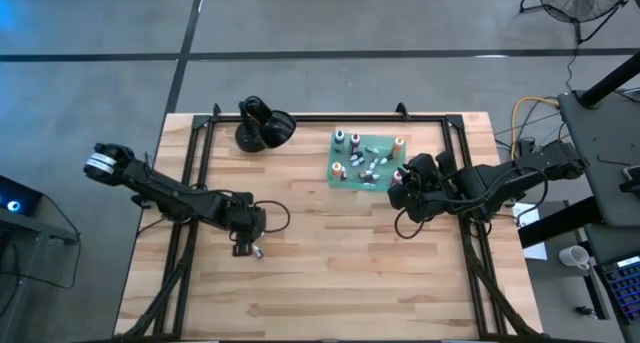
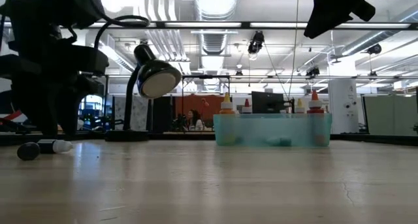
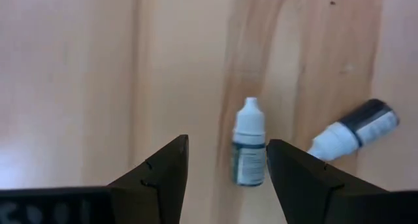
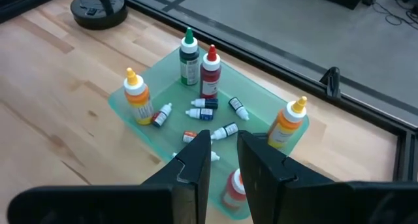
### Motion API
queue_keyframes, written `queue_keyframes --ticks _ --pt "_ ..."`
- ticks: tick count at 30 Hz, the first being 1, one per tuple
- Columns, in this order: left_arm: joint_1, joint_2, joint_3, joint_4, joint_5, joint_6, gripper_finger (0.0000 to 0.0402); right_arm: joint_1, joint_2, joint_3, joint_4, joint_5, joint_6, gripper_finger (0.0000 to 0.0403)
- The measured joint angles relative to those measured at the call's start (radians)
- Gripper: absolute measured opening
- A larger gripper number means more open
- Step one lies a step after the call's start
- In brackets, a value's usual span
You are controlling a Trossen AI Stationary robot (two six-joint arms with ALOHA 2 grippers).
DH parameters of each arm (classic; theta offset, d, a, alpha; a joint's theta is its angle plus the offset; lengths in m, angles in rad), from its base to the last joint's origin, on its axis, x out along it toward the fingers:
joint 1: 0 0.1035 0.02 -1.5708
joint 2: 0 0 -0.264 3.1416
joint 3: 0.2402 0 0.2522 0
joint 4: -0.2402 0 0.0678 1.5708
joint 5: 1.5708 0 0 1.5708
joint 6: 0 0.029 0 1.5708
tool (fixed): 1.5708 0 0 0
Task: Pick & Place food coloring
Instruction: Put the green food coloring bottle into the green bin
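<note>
The green tray point(image 1: 352, 173), upper centre of the overhead picture, holds upright and fallen food coloring bottles point(image 4: 210, 72); no label is readable. The right gripper point(image 4: 223, 160) hovers at its edge, fingers shut, empty. Lower left, the left gripper point(image 3: 227, 164) stands open around a small bottle point(image 3: 249, 144) lying on the table point(image 1: 340, 263).

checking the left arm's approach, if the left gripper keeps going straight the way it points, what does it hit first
Most likely the small white bottle lying on the table, seen between the open fingers of the left gripper. A second, dark-bodied bottle lies off to one side, outside that line. Depth is hard to judge.
</note>
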Motion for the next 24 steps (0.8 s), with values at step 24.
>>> queue_keyframes --ticks 24 --pt "0.045 0.081 -0.075 0.141 0.019 0.043 0.0046 -0.004 0.0 -0.002 0.004 0.008 0.018 0.0068"
